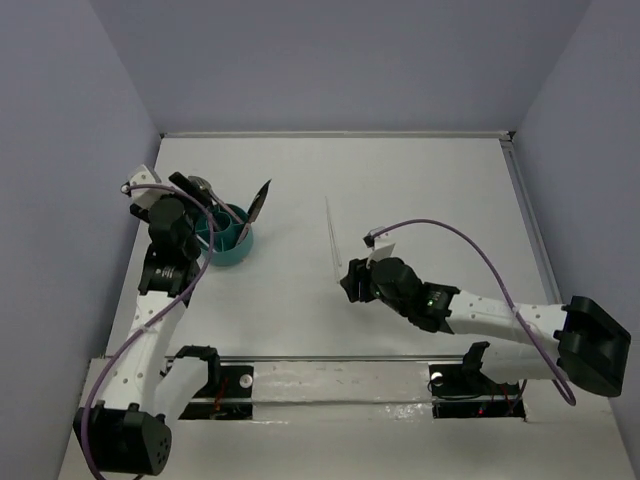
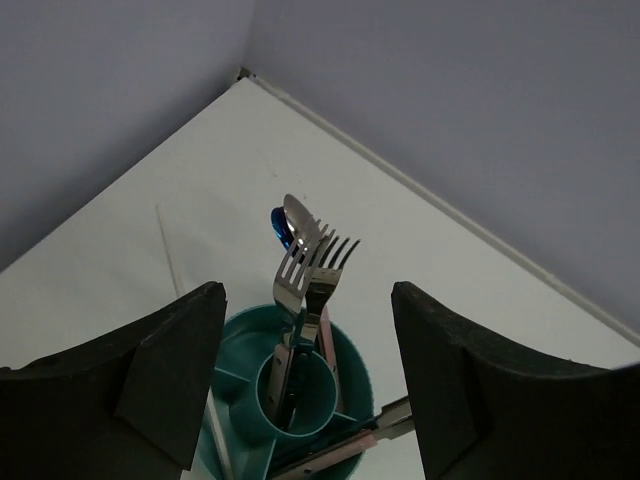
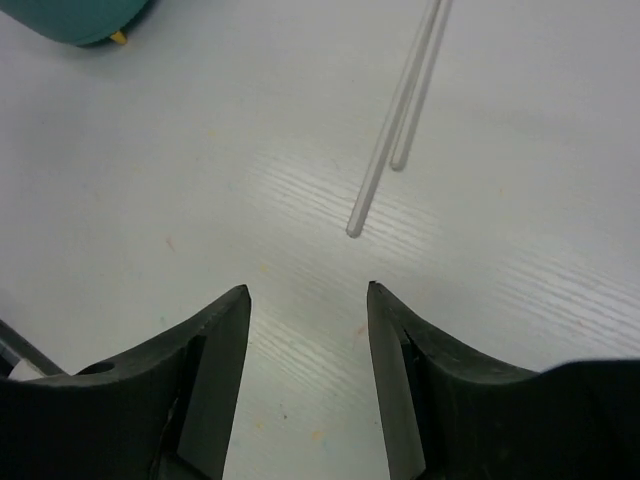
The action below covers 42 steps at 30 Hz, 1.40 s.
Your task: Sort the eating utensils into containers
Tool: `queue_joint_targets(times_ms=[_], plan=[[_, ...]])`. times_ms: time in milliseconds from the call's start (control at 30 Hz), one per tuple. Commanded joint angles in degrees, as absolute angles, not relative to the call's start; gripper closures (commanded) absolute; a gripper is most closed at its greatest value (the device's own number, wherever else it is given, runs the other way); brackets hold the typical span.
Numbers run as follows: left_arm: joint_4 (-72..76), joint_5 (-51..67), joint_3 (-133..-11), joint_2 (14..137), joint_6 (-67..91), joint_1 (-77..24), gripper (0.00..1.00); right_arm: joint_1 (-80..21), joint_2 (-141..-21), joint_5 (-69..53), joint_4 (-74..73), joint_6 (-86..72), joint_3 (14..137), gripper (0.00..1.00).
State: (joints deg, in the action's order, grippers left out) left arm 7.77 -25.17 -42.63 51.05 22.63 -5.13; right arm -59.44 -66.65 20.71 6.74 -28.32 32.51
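Note:
The round teal cup (image 1: 238, 254) stands at the table's left, with inner dividers. In the left wrist view the cup (image 2: 239, 334) holds two silver forks (image 2: 312, 268), a silver spoon (image 2: 299, 219), a blue spoon (image 2: 280, 230) and pale pink-handled pieces (image 2: 344, 449). My left gripper (image 1: 205, 213) hovers right over the cup, open and empty (image 2: 308, 292). Two thin clear sticks (image 1: 332, 235) lie on the table mid-right. My right gripper (image 1: 350, 282) is open and empty just short of their near ends (image 3: 306, 290); the sticks (image 3: 395, 110) lie ahead of its fingertips.
Grey walls close in the table on the left, back and right. A raised rail (image 1: 520, 190) runs along the right edge. A mounting bar (image 1: 330, 365) crosses the near edge. The cup's edge (image 3: 75, 22) shows at the top left of the right wrist view.

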Motion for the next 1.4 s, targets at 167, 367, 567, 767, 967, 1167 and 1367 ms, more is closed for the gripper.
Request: queue_joint_targets(times_ms=[167,367,567,767,967,1167,1367], plan=[[10.99,-14.87,-41.57,42.02,24.69,-5.36,0.33,-54.5,-77.59,22.33,0.18,-29.88,42.44,0.51],[8.27,-6.61,-42.45,38.76,26.72,-6.94,0.33,-53.96,-87.96,22.15,-5.0,-29.27,50.0,0.55],[5.8,3.33,-39.64,36.56,25.93,-6.94,0.32,-53.96,-97.64,22.76,-8.17,-29.97,56.77,0.57],[7.65,8.61,-39.9,37.79,25.84,-7.73,0.32,-53.96,-104.57,23.29,-10.89,-30.23,61.87,0.64],[7.91,12.39,-39.99,38.32,26.1,-7.73,0.32,-53.96,-108.37,20.4,-10.55,-30.5,64.42,0.93],[8.44,16.69,-40.08,39.81,26.28,-7.73,0.33,-53.96,-106.53,17.85,-6.35,-28.66,64.08,1.0],[9.75,24.6,-40.43,43.67,26.63,-7.73,0.35,-53.96,-96.25,13.89,4.29,-25.23,58.63,1.0]])
